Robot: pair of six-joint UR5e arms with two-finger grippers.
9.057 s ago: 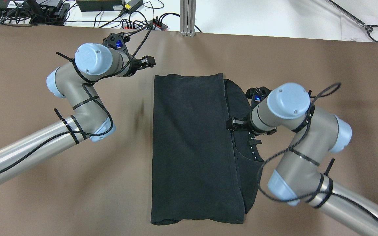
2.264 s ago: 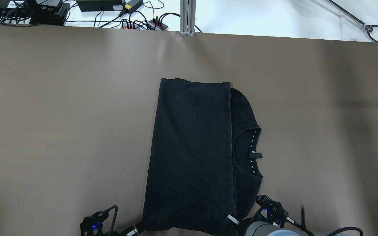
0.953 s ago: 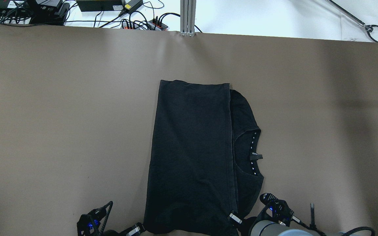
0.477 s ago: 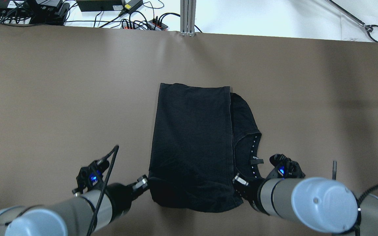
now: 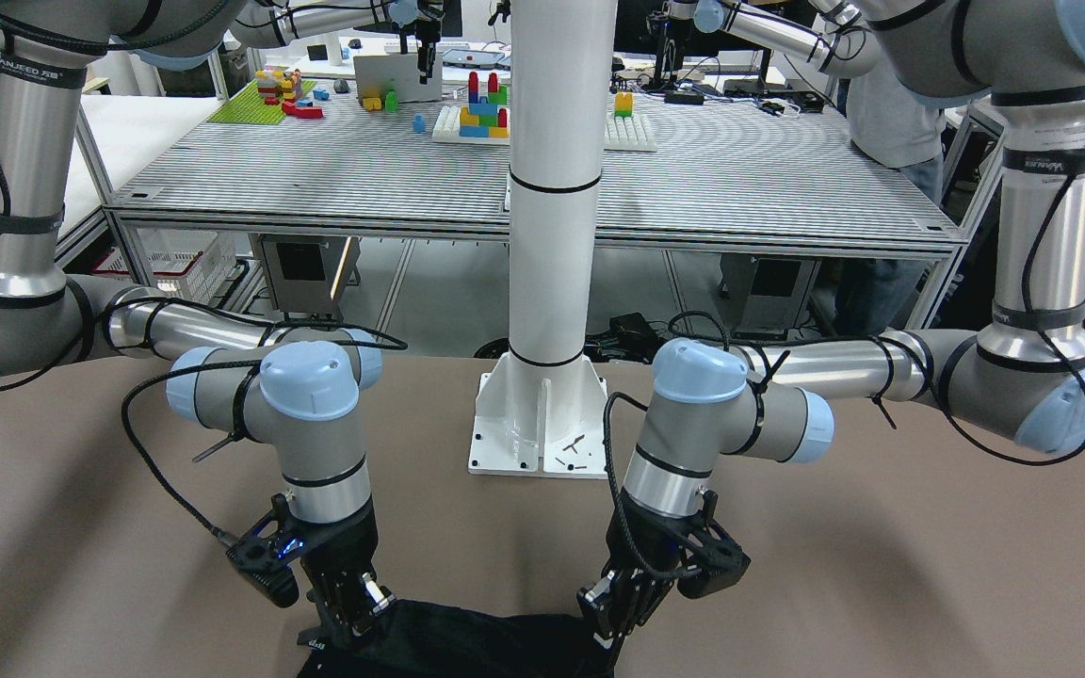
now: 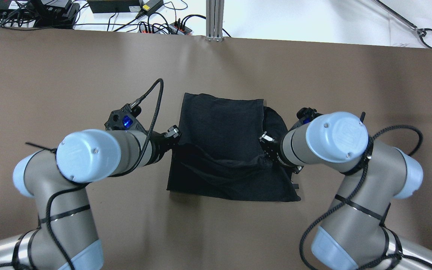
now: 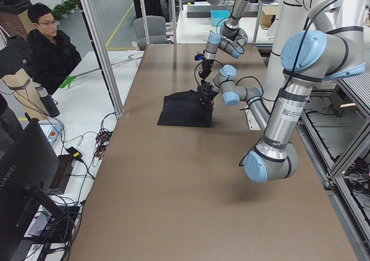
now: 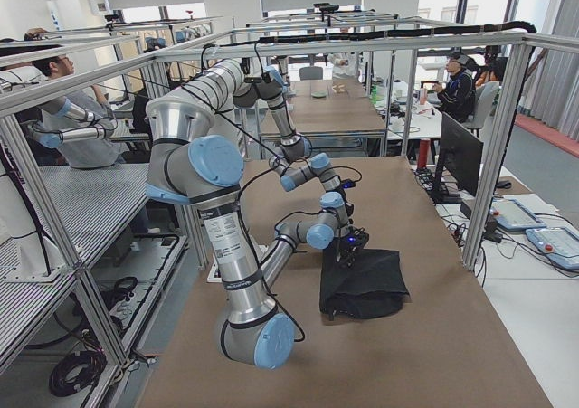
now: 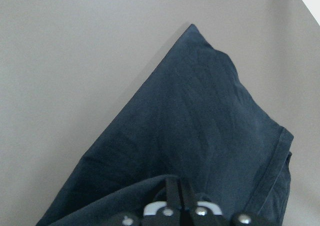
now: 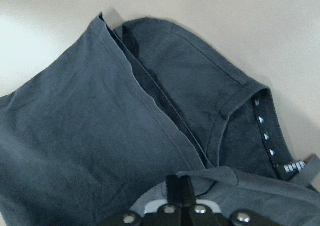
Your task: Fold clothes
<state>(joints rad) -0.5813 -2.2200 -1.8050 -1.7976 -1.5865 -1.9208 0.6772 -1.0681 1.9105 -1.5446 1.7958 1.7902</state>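
A black T-shirt (image 6: 219, 120), folded lengthwise, lies mid-table with its near half lifted and draped toward the far edge. My left gripper (image 6: 174, 133) is shut on the shirt's near left corner. My right gripper (image 6: 265, 139) is shut on the near right corner, next to the collar. In the front view the left gripper (image 5: 613, 617) and right gripper (image 5: 354, 612) pinch the raised hem (image 5: 467, 645). The left wrist view shows the cloth (image 9: 200, 121) beyond my shut gripper (image 9: 175, 198). The right wrist view shows the shirt's layers (image 10: 100, 136) and the collar (image 10: 270, 146) beyond my shut gripper (image 10: 180, 193).
The brown table (image 6: 69, 75) spreads wide around the shirt. Cables and power strips (image 6: 144, 22) and an aluminium post (image 6: 215, 18) lie past its far edge. The robot's white pedestal (image 5: 538, 414) stands at the near edge. A person (image 7: 49, 47) stands beside the table's far side.
Both grippers, shut on the shirt's near corners, have moved away from the robot toward the far edge. The near hem has risen and travelled over the shirt's middle.
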